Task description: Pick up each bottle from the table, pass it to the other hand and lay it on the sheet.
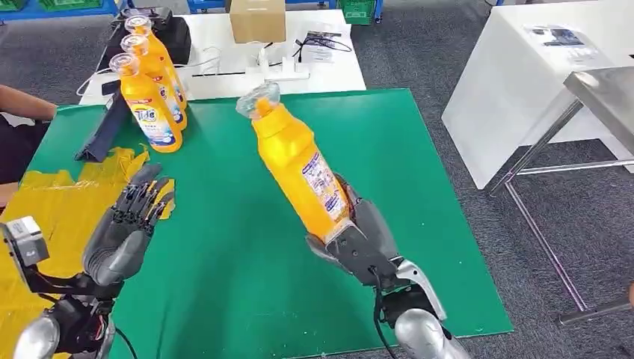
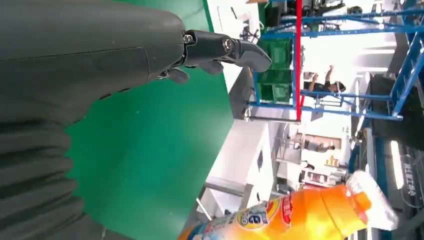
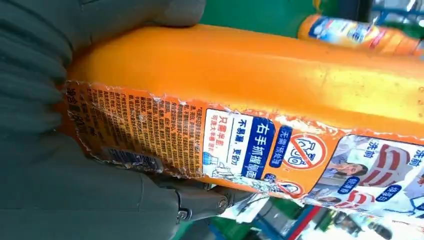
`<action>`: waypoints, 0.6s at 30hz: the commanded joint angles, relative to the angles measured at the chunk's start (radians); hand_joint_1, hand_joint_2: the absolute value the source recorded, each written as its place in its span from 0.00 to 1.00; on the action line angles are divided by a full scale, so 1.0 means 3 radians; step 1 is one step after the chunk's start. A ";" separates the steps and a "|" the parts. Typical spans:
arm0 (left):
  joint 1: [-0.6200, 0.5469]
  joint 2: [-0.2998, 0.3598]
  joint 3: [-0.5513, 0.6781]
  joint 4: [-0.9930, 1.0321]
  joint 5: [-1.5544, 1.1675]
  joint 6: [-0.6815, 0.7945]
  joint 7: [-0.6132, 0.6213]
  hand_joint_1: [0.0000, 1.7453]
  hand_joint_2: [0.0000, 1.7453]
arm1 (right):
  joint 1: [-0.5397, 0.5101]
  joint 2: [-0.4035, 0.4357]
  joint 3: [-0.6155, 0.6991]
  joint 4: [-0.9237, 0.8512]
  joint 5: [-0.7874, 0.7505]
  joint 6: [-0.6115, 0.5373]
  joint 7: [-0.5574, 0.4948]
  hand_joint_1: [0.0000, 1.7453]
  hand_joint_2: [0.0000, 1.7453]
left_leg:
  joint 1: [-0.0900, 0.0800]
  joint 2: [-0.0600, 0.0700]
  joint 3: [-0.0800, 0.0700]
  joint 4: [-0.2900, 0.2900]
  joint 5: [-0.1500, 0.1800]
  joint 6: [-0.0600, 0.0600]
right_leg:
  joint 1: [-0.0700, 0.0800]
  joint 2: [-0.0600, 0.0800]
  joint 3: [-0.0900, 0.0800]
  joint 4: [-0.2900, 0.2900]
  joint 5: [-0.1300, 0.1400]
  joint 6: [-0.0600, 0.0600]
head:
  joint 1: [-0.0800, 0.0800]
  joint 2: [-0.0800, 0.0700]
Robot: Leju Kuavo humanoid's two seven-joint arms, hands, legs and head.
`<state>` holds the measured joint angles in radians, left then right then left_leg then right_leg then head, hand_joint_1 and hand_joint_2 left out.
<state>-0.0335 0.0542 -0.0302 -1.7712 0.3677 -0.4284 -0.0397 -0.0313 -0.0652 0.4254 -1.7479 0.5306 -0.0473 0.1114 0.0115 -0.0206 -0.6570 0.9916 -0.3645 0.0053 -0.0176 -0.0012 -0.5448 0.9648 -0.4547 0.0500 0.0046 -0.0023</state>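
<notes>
Step in hand: the hand-over. The right hand (image 1: pixel 357 238) grips the lower body of an orange bottle (image 1: pixel 299 161), held above the green mat (image 1: pixel 247 247) with its clear cap (image 1: pixel 259 99) tilted away toward 11 o'clock. The left hand (image 1: pixel 128 224) is at 8 o'clock, fingers spread and holding nothing, over the edge of the crumpled yellow sheet (image 1: pixel 52 209).

Next move, as I judge it: bring bottle and left hand together, and have the left hand close on a free part of the body before the right lets go. The torn label may be slippery.

Three more bottles (image 1: pixel 153 90) stand in a row at 11 o'clock. Beyond the mat is a white table (image 1: pixel 329 71) with a cardboard box (image 1: pixel 258 20) and cables; a metal frame (image 1: pixel 553 149) stands at 3 o'clock on grey carpet. A person's arm (image 1: pixel 22 105) shows at 9 o'clock.
</notes>
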 commanded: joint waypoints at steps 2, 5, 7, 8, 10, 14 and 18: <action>-0.0103 -0.0071 -0.0419 -0.0007 0.0141 -0.0009 0.0115 0.00 1.00 | -0.0411 -0.0156 0.0530 0.0340 0.0045 0.0237 0.0131 1.00 1.00 | 0.0000 0.0015 0.0024 0.0010 -0.0015 0.0001 | 0.0003 0.0006 0.0024 0.0006 -0.0012 -0.0012 | 0.0000 0.0000; -0.0114 -0.0074 -0.0436 -0.0004 0.0147 -0.0006 0.0120 0.00 1.00 | -0.0436 -0.0151 0.0546 0.0368 0.0045 0.0240 0.0131 1.00 1.00 | 0.0002 0.0007 0.0009 0.0001 -0.0003 0.0001 | 0.0003 0.0002 0.0007 -0.0001 -0.0001 -0.0005 | 0.0000 0.0000; -0.0114 -0.0074 -0.0436 -0.0004 0.0147 -0.0006 0.0120 0.00 1.00 | -0.0436 -0.0151 0.0546 0.0368 0.0045 0.0240 0.0131 1.00 1.00 | 0.0001 0.0007 0.0014 0.0005 -0.0005 0.0002 | 0.0003 0.0001 0.0006 0.0002 -0.0004 -0.0007 | 0.0000 0.0000; -0.0114 -0.0074 -0.0436 -0.0004 0.0147 -0.0006 0.0120 0.00 1.00 | -0.0436 -0.0151 0.0546 0.0368 0.0045 0.0240 0.0131 1.00 1.00 | 0.0001 0.0003 0.0012 0.0003 -0.0003 0.0002 | 0.0002 -0.0001 -0.0016 0.0001 -0.0004 -0.0005 | 0.0000 0.0000; -0.0114 -0.0074 -0.0436 -0.0004 0.0147 -0.0006 0.0120 0.00 1.00 | -0.0436 -0.0151 0.0546 0.0368 0.0045 0.0240 0.0131 1.00 1.00 | 0.0001 0.0005 0.0008 0.0000 -0.0002 0.0001 | 0.0002 0.0001 -0.0023 -0.0001 -0.0002 -0.0005 | 0.0000 0.0000; -0.0167 -0.0077 -0.0540 0.0034 0.0274 -0.0035 0.0170 0.00 1.00 | -0.0739 -0.0154 0.0846 0.0555 0.0041 0.0367 0.0189 1.00 1.00 | 0.0000 0.0010 0.0015 0.0002 -0.0007 0.0001 | 0.0002 0.0004 -0.0008 0.0000 -0.0006 -0.0009 | 0.0000 0.0000; -0.0238 -0.0065 -0.0657 0.0083 0.0389 -0.0059 0.0193 0.00 1.00 | -0.1023 -0.0115 0.1131 0.0816 -0.0074 0.0487 0.0273 1.00 1.00 | 0.0000 0.0015 0.0015 0.0003 -0.0006 0.0001 | 0.0003 0.0010 0.0013 0.0002 -0.0003 -0.0008 | 0.0000 0.0000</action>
<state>-0.0451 0.0397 -0.1503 -1.7941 0.4428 -0.4372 0.0000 -0.1612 -0.0984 0.5954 -1.6824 0.5448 0.0552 0.1640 0.0116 -0.0204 -0.6568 0.9916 -0.3643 0.0055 -0.0174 -0.0010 -0.5446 0.9649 -0.4543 0.0501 0.0046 -0.0023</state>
